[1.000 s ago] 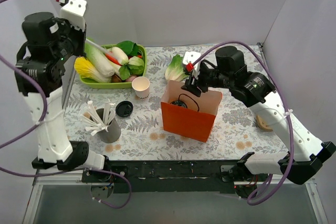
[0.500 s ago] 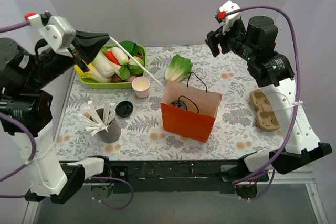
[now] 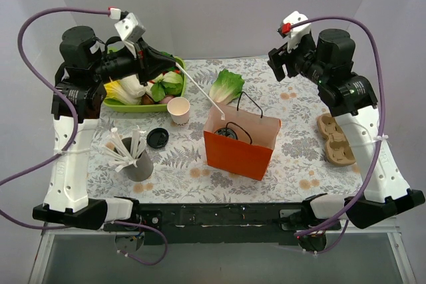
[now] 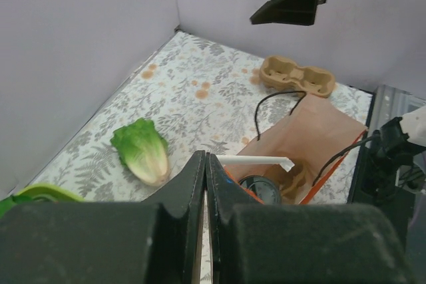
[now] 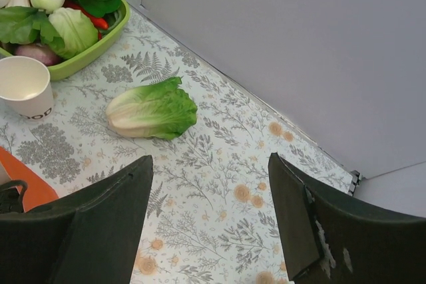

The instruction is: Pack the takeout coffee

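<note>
The takeout coffee [image 3: 227, 131] stands inside the open orange paper bag [image 3: 238, 154]; only its black lid shows, also in the left wrist view [image 4: 261, 189]. My left gripper [image 3: 174, 68] is raised over the table's back left, shut on a white straw [image 3: 200, 89]. The straw slants down to the right, its bent tip over the bag's mouth [image 4: 286, 162]. In the left wrist view the jaws [image 4: 206, 164] are pressed together on the straw's end. My right gripper [image 3: 279, 61] is raised at the back right, open and empty [image 5: 210, 164], away from the bag.
An open white paper cup [image 3: 178, 110] stands left of the bag, a loose black lid [image 3: 157, 138] near it. A grey holder of straws [image 3: 136, 161] is at front left. A green vegetable tray [image 3: 133, 104], a lettuce [image 3: 225, 86] and a cardboard cup carrier [image 3: 334, 139] are around.
My right gripper rose from the bag's mouth to the back right and opened. My left arm swung the straw to the right; its tip now hangs over the bag.
</note>
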Robot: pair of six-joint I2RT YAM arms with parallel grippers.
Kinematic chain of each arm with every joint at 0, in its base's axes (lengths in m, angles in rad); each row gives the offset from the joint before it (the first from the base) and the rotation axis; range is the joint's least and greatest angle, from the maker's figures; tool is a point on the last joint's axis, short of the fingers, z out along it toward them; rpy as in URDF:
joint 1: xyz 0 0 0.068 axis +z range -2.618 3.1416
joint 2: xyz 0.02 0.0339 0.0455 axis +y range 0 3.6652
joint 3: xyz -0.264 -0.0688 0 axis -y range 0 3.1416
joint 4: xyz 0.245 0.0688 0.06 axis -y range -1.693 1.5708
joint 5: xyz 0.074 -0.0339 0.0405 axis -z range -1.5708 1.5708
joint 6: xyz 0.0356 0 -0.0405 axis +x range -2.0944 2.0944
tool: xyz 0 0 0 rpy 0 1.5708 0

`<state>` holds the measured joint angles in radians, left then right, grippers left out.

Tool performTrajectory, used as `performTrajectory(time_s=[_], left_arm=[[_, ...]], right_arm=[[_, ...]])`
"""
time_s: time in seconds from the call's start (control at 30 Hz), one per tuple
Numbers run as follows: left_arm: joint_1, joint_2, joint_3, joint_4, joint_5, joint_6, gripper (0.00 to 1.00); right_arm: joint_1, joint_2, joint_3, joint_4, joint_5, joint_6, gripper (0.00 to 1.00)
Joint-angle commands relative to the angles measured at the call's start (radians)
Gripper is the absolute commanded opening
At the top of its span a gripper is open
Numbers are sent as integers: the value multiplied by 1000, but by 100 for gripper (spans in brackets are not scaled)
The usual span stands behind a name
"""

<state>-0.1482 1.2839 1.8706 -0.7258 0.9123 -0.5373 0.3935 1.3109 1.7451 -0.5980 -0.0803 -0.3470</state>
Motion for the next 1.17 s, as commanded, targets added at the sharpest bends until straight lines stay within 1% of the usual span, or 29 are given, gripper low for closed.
performTrajectory(time_s=[0.0, 0.1, 0.17, 0.2, 0.23, 0.27, 0.3, 0.33, 0.37, 0.4, 0.43, 0.47, 0.5, 0.6, 0.7, 0.77, 0.8, 0.83, 0.87, 0.9, 0.97, 1.0, 1.03, 1.07, 1.13], left_arm=[[-163, 6, -22, 74, -80, -4, 0], [-211, 23, -56, 75, -111, 8, 0], [-224, 43, -67, 72, -136, 23, 0], [-238, 52, -68, 72, -154, 31, 0], [-243, 72, -65, 65, -179, 39, 0], [-246, 84, -47, 57, -179, 40, 14], [-246, 98, -33, 51, -173, 40, 35], [-246, 112, -19, 48, -174, 30, 51], [-246, 130, -2, 51, -184, 19, 63], [-246, 138, 22, 57, -197, 7, 74], [-245, 141, 31, 61, -217, 0, 76], [-244, 141, 33, 72, -260, 0, 78], [-244, 138, 29, 81, -291, 0, 81], [-244, 124, 13, 115, -412, 2, 86], [-240, 112, 19, 129, -528, -6, 89], [-237, 104, 29, 144, -599, -1, 93], [-229, 98, 32, 155, -690, 0, 95], [-223, 85, 30, 184, -734, 3, 98], [-214, 77, 30, 202, -775, 8, 98], [-190, 71, 29, 221, -867, 13, 98], [-150, 58, 24, 282, -939, 13, 98], [-90, 55, 27, 296, -952, 5, 98], [-61, 60, 35, 299, -954, -31, 98], [-36, 80, 85, 286, -954, -52, 98], [-7, 107, 127, 250, -966, -87, 98]], right_arm=[[-21, -36, -1, 15, 22, 19, 77], [-65, -3, 53, -40, 5, 69, 79], [-94, 56, 154, -103, -22, 88, 80], [-96, 82, 198, -144, -18, 103, 81], [-97, 129, 264, -211, 50, 132, 85], [-96, 157, 304, -250, 107, 201, 87], [-96, 184, 345, -287, 160, 224, 88], [-96, 233, 382, -365, 248, 244, 93], [-96, 252, 439, -388, 292, 255, 94], [-96, 264, 450, -402, 331, 269, 96], [-96, 264, 450, -413, 379, 269, 98], [-97, 257, 424, -405, 389, 269, 98], [-96, 243, 401, -392, 387, 269, 98], [-96, 156, 309, -320, 352, 267, 98], [-97, 111, 254, -263, 329, 263, 98], [-96, 106, 263, -256, 329, 264, 98], [-94, 108, 283, -252, 339, 264, 98], [-96, 108, 293, -247, 347, 258, 98], [-96, 110, 306, -240, 355, 255, 98], [-96, 113, 321, -224, 366, 252, 98], [-97, 120, 359, -204, 376, 249, 98], [-97, 126, 372, -194, 405, 250, 98], [-96, 132, 395, -174, 427, 256, 98], [-96, 137, 402, -161, 447, 266, 98], [-96, 155, 421, -140, 478, 263, 98]])
